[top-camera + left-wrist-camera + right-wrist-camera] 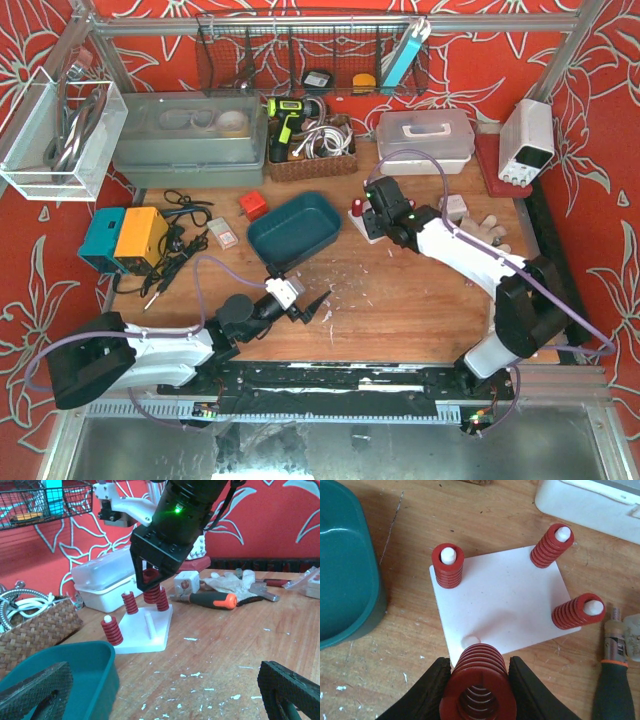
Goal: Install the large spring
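My right gripper [479,677] is shut on the large spring [480,692], a thick red coil held upright between its black fingers. It hangs just above the near corner of the white plate [505,600], right beside the bare white peg [470,641]. Three smaller red springs [448,566] sit on the other pegs. From the left wrist view the right gripper [150,582] hovers over the plate [145,639], with the bare peg [149,625] in front of it. My left gripper [312,306] is open and holds nothing, low over the table in front of the teal tray [295,228].
The teal tray [345,565] lies just left of the plate. A screwdriver [210,599] with an orange and black handle and a glove [232,582] lie right of the plate. Behind it stand a white lidded box [102,582] and a wicker basket [35,622].
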